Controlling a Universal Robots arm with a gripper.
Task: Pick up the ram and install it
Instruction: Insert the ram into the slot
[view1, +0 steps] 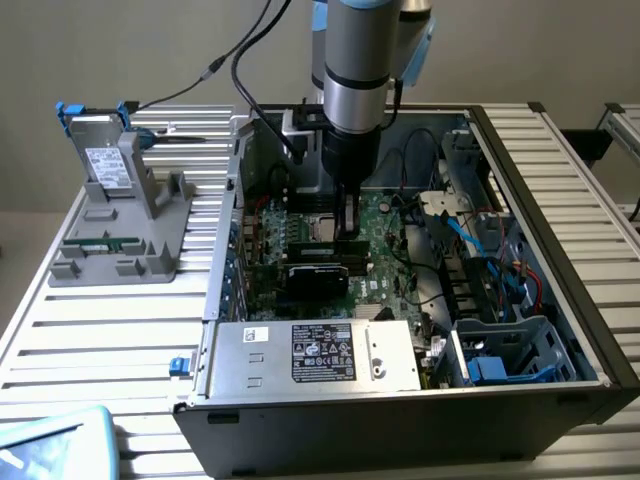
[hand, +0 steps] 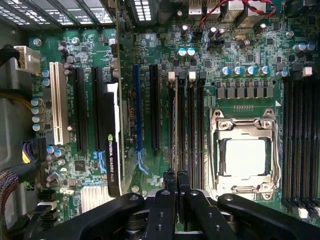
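The ram (hand: 175, 125) shows edge-on as a thin pale line along a memory slot just beside the CPU socket (hand: 245, 155). Its near end runs in between my black fingertips (hand: 170, 182). My gripper (hand: 176, 182) is shut on it, reaching straight down into the open computer case. In the exterior view the gripper (view1: 348, 232) hangs low over the green motherboard (view1: 390, 250) near the case's middle, and the stick itself is too thin to make out there. I cannot tell whether the ram is seated in the slot or held just above it.
A graphics card (hand: 114, 140) stands a few slots away. More memory slots (hand: 300, 145) lie beyond the socket. The power supply (view1: 320, 350), drive cage (view1: 500, 350) and loose cables (view1: 470, 240) crowd the case. Outside, on the exterior view's left, a grey fixture (view1: 120, 240) holds a grey drive (view1: 105, 165) and a green strip (view1: 100, 243).
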